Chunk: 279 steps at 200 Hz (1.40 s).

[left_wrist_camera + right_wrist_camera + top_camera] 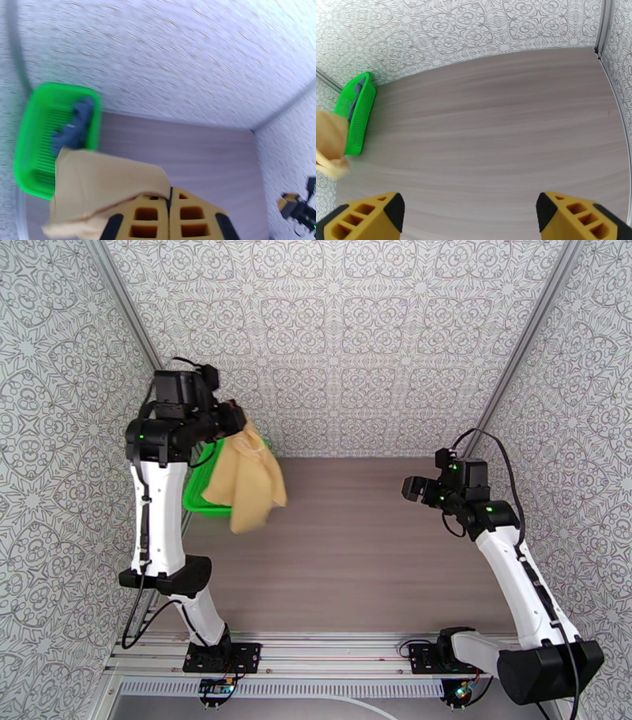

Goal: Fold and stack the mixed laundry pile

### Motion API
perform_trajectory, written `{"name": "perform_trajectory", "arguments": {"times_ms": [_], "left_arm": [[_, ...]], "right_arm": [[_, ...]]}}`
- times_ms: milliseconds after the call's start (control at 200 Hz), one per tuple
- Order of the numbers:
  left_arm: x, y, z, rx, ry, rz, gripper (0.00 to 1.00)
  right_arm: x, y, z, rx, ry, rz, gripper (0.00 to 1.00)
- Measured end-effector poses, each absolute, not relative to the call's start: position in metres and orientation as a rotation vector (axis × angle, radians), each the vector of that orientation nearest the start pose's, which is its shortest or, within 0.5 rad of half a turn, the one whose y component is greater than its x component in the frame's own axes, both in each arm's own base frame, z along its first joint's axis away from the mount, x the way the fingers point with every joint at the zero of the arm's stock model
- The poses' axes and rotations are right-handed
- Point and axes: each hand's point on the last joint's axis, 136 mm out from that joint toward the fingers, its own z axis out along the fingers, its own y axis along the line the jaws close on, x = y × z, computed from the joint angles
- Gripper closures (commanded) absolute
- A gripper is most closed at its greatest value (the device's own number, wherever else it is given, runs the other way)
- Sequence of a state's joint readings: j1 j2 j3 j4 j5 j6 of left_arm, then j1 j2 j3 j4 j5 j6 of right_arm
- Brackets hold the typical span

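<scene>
- Patterned walls (340, 335) stand round a grey wood table (355, 571) in the top view. The left gripper (234, 415) is up high at the far left. The yellow cloth (251, 481) hangs down from it, over the green basket (194, 504) and a bit of table beside it. The right gripper (414, 488) hangs over the right side of the table, well apart from the cloth.
- Left wrist view: the left gripper's jaws are pressed together, pinching a corner of the yellow cloth. The cloth drapes down to the left. Below it the basket sits in the far left corner of the table. The blue top (75, 126) is bunched up inside it. This view is a bit blurry.
- Right wrist view: the right gripper's jaws are spread wide with nothing between them, above bare table. The basket is far off to the left. A bit of yellow cloth shows at the left edge.
- I think the step in hand is taking the yellow cloth out of the basket so it can be folded. Nothing is folded or stacked yet.
- Next, the cloth should go to the open middle of the table and be laid down flat. The right gripper could take another corner to pull it smooth. The blue top must come out after that.
</scene>
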<state>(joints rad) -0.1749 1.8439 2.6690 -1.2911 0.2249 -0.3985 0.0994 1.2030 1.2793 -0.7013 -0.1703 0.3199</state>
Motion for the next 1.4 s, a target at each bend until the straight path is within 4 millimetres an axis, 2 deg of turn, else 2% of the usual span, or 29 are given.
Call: {"name": "perform_trajectory", "arguments": {"times_ms": [105,305,425,535,690,845,885,985,1070,1140,1285,1395], "left_arm": [[0.400,-0.155,0.485,0.010,2.077,-0.709,1.00],[0.370,-0.217,0.504,0.172,2.031,-0.898,1.00],[0.359,-0.239,0.507,0.231,2.016,-0.955,1.00],[0.359,-0.256,0.498,0.265,2.034,-0.980,1.00],[0.369,-0.290,0.466,0.288,2.107,-1.008,1.00],[0.388,-0.327,0.404,0.270,2.245,-1.031,1.00],[0.394,-0.340,0.382,0.268,2.292,-1.032,1.00],[0.403,-0.360,0.345,0.260,2.368,-1.031,1.00],[0.409,-0.367,0.328,0.234,2.407,-1.031,1.00],[0.413,-0.365,0.325,0.203,2.415,-1.029,1.00],[0.423,-0.357,0.341,0.146,2.373,-1.050,1.00],[0.425,-0.355,0.349,0.115,2.356,-1.070,1.00]], "right_arm": [[0.355,0.066,0.298,0.149,2.208,0.433,0.08],[0.353,0.068,0.300,0.142,2.206,0.446,0.08],[0.352,0.068,0.301,0.139,2.204,0.451,0.08],[0.352,0.069,0.301,0.137,2.203,0.454,0.08],[0.350,0.069,0.299,0.132,2.212,0.455,0.07],[0.345,0.070,0.291,0.120,2.247,0.452,0.05],[0.342,0.070,0.286,0.120,2.262,0.450,0.04],[0.330,0.073,0.275,0.103,2.304,0.471,0.01],[0.313,0.084,0.267,0.043,2.320,0.532,0.01],[0.293,0.100,0.261,-0.039,2.317,0.598,0.01],[0.247,0.142,0.254,-0.265,2.228,0.746,0.01],[0.239,0.168,0.245,-0.408,2.156,0.761,0.01]]}}
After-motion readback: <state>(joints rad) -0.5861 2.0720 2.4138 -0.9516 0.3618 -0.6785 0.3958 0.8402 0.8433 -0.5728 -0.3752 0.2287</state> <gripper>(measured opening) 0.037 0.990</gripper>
